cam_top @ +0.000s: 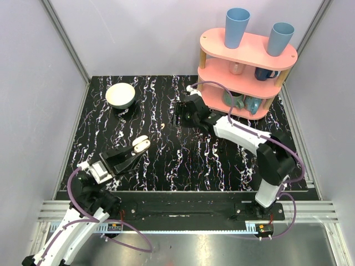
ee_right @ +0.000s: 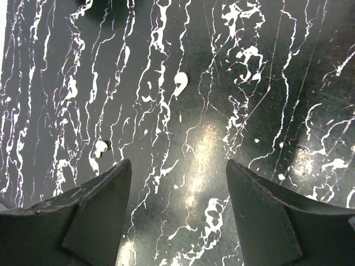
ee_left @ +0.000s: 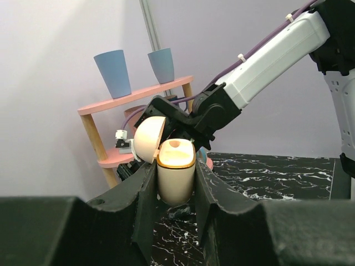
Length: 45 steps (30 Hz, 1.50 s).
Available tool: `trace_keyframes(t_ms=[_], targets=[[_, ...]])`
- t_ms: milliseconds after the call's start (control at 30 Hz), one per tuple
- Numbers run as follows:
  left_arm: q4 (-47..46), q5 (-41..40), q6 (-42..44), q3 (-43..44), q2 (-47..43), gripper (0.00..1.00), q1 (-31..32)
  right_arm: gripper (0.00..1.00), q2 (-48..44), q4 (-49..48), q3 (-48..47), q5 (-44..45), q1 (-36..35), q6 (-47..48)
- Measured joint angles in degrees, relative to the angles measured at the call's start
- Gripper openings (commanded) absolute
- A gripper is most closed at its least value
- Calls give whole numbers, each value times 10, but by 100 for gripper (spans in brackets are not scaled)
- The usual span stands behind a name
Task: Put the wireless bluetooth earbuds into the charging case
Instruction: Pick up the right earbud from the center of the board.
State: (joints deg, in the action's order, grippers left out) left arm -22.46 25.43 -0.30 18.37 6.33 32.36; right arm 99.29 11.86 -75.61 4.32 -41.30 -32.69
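Note:
The charging case (ee_left: 176, 176) is cream-beige, and its lid (ee_left: 148, 138) is swung open to the left. My left gripper (ee_left: 176, 185) is shut on the case body and holds it upright above the table, which also shows in the top view (cam_top: 140, 145). Two tiny white earbuds lie on the black marbled table in the right wrist view: one (ee_right: 181, 82) is ahead of the fingers and the other (ee_right: 101, 147) is just beyond the left fingertip. My right gripper (ee_right: 177, 164) hovers over the table, open, with nothing between its fingers. From above, this gripper (cam_top: 184, 115) is at mid-table, and one earbud (cam_top: 162, 127) lies to its left.
A cream bowl (cam_top: 121, 95) stands at the back left. A pink three-tier shelf (cam_top: 247, 61) with blue cups (cam_top: 237, 27) and mugs stands at the back right, close behind the right arm. Grey walls enclose the table.

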Motion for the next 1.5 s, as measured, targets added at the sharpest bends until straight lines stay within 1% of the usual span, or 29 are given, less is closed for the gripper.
trace_keyframes(t_ms=[267, 467, 567, 733, 967, 1200, 1500], targets=[[18, -22, 7, 3, 0, 0, 0, 77, 75, -2, -49, -40, 13, -3], [9, -38, 7, 0, -8, 0, 0, 77, 87, -3, -67, -56, 20, -4], [8, -50, -1, -12, -29, 0, 0, 77, 92, -2, -81, -64, 24, -4], [2, -54, -9, -19, -43, 0, 0, 72, 114, 0, -115, -75, 26, -2], [-33, -48, -28, -25, -17, 0, 0, 66, 186, 19, -183, -85, 26, -5], [-56, -44, -43, -37, -16, 0, 0, 64, 244, 53, -223, -84, 26, -8], [-83, -42, -56, -47, -17, 0, 0, 62, 309, 90, -306, -67, 17, -6]])
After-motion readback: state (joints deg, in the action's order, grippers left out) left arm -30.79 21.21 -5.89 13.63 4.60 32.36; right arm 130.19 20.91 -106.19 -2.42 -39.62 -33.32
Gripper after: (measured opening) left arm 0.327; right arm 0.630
